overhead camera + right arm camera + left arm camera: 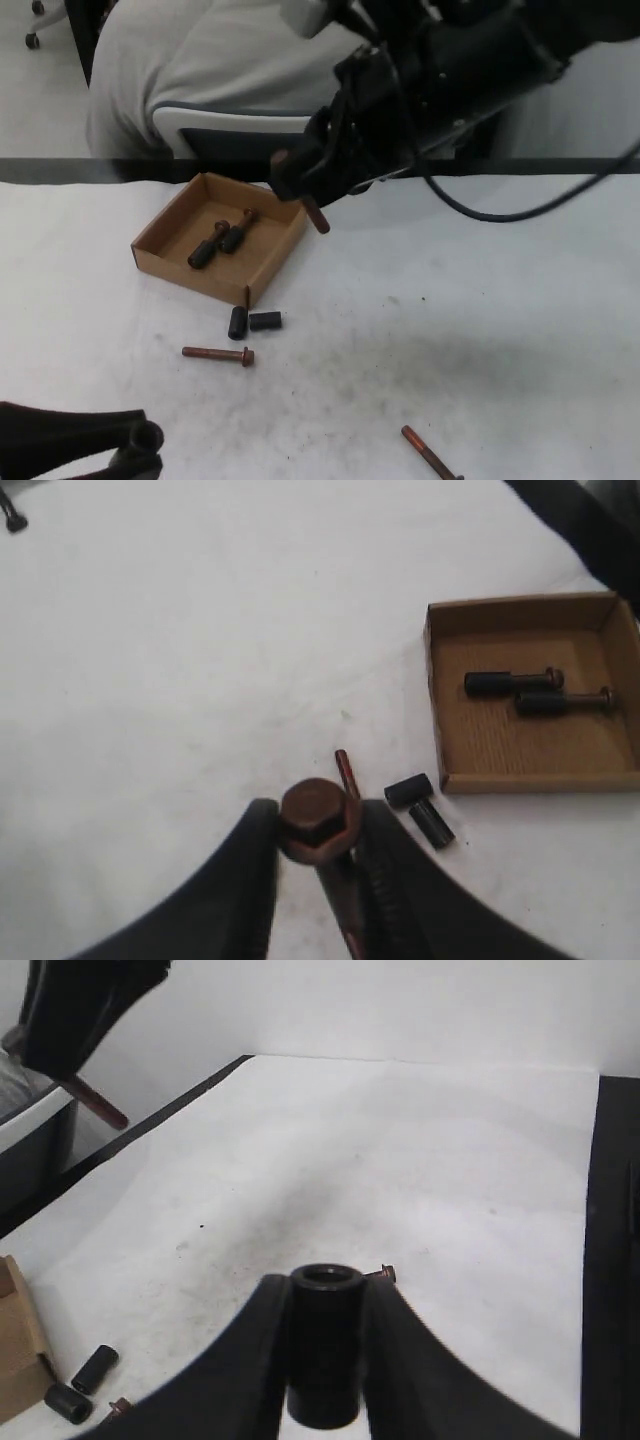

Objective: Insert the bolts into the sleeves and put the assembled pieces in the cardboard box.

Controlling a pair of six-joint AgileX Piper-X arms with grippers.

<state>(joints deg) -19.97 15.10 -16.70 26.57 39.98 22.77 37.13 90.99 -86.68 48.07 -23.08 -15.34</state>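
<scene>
My right gripper (315, 832) is shut on a copper bolt (313, 818), held by its shank just under the hex head. It hangs above the cardboard box's (190, 278) right corner, where the bolt (316, 216) sticks out below the gripper (305, 195). My left gripper (325, 1360) is shut on an upright black sleeve (325, 1340) and sits low at the bench's near left (138, 450). Two assembled pieces (508, 683) (560, 700) lie in the box (432, 700). Two loose sleeves (237, 322) (265, 320) and a loose bolt (218, 353) lie in front of it.
Another bolt (430, 455) lies at the near right of the bench. The bench's dark far edge (100, 170) runs behind the box, with a chair back (230, 135) beyond it. White bench surface (480, 320) stretches to the right.
</scene>
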